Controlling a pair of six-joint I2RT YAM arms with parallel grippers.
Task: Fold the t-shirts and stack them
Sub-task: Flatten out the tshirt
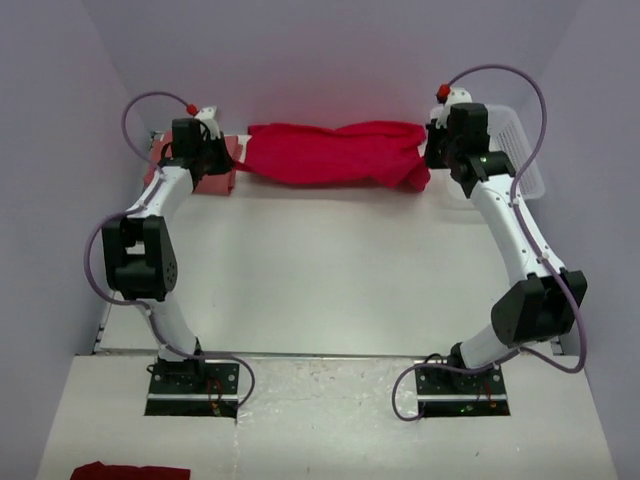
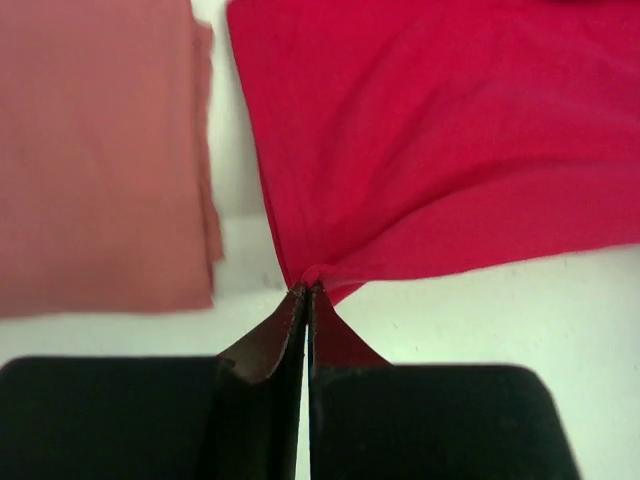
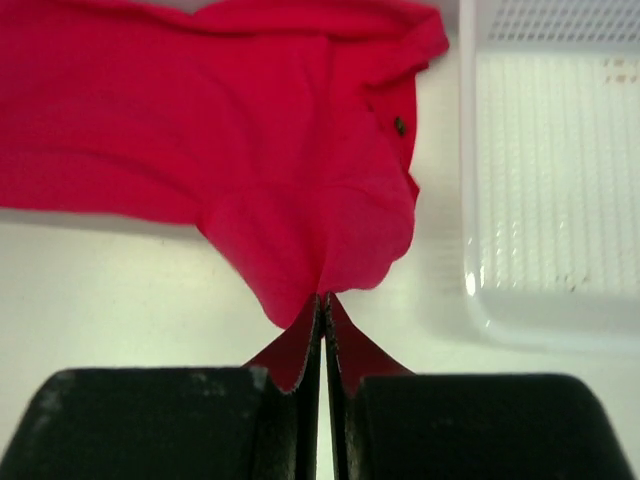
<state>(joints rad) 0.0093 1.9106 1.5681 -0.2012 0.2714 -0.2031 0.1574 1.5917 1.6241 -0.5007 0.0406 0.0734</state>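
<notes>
red t-shirt [image 1: 335,152] stretched as a bunched band along the far side of the table [image 1: 330,280], gripped at both ends. left pincer [image 2: 307,292] clamped together on its left edge; right pincer [image 3: 324,300] clamped together on its right edge. left arm [image 1: 150,240] and right arm [image 1: 510,230] both reach far forward, elbows bowed outward. salmon t-shirt [image 2: 100,150] lies folded flat just left of the red one. white basket [image 3: 555,190] sits just right of it.

White plastic lattice basket [image 1: 512,125] at far right corner of white table [image 1: 340,280]. Dark red cloth piece [image 1: 130,470] on near board [image 1: 330,430], left edge.
</notes>
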